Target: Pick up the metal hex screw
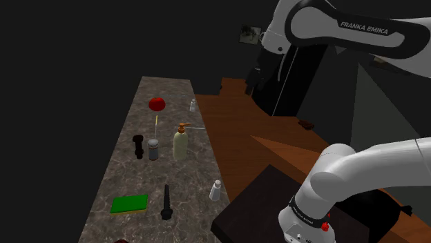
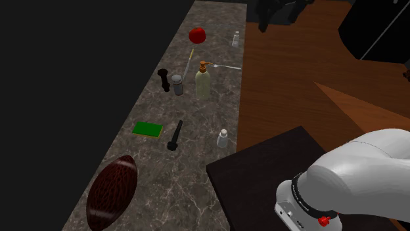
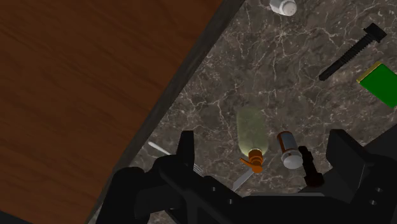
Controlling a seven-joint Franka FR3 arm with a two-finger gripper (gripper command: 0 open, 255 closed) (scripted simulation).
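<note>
The hex screw [image 1: 166, 201] is a long black bolt lying flat on the marble counter [image 1: 131, 172], head toward the front, between a green block and a white shaker. It also lies at mid-counter in the second exterior view [image 2: 175, 135], and in the wrist view [image 3: 350, 52] it is far beyond the fingers. My gripper [image 3: 264, 153] hangs high above the counter's edge, over a pump bottle [image 3: 253, 130]. Its fingers [image 3: 186, 149] stand wide apart, open, holding nothing. The screw is well away from them.
Around the screw: green block [image 2: 147, 129], white shaker [image 2: 223, 138], a brown football [image 2: 112, 191] at the front. Farther back stand the pump bottle [image 1: 180, 143], a grey jar [image 1: 152, 149], a short black piece [image 1: 138, 146], a red ball [image 1: 157, 103] and another shaker [image 1: 193, 105].
</note>
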